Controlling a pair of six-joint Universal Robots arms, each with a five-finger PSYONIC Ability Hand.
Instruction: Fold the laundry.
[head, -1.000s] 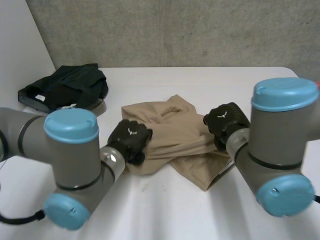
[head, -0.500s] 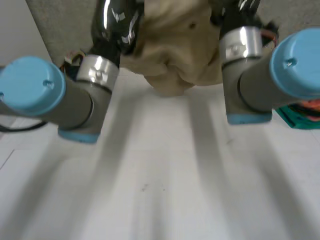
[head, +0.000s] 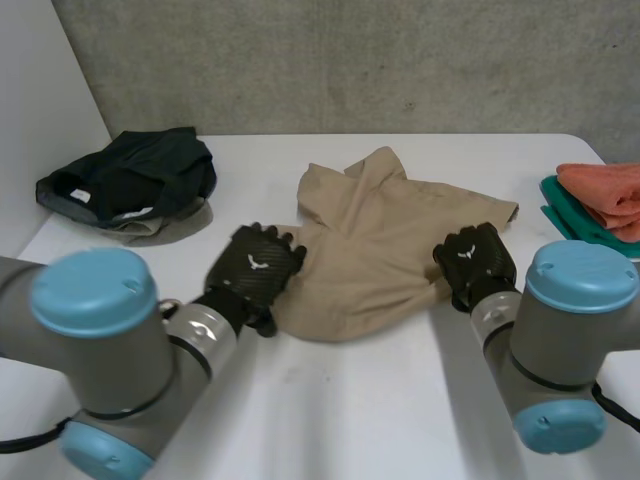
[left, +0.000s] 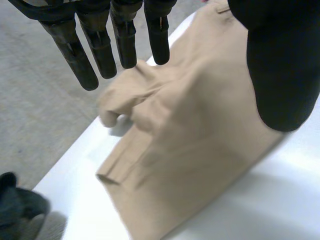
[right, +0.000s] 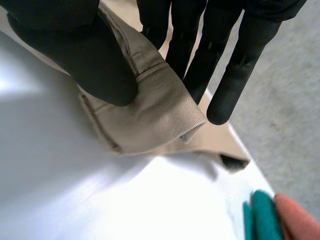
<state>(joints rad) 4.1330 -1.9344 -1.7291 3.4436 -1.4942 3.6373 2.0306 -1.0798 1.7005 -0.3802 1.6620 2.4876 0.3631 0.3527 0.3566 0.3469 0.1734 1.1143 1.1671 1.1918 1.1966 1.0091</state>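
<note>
R robot hand (right: 75, 45) pinching hem, tan garment (head: 370, 250) rumpled

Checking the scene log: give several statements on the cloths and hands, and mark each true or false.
The beige garment lies on the table between the left hand and the right hand: true.
The right hand pinches the garment's hemmed edge against its thumb: true.
The left hand's fingers are curled into a fist: false; they are straight, over the garment.
The dark garment lies on the beige one: false; it is heaped apart, near the table's far corner.
</note>
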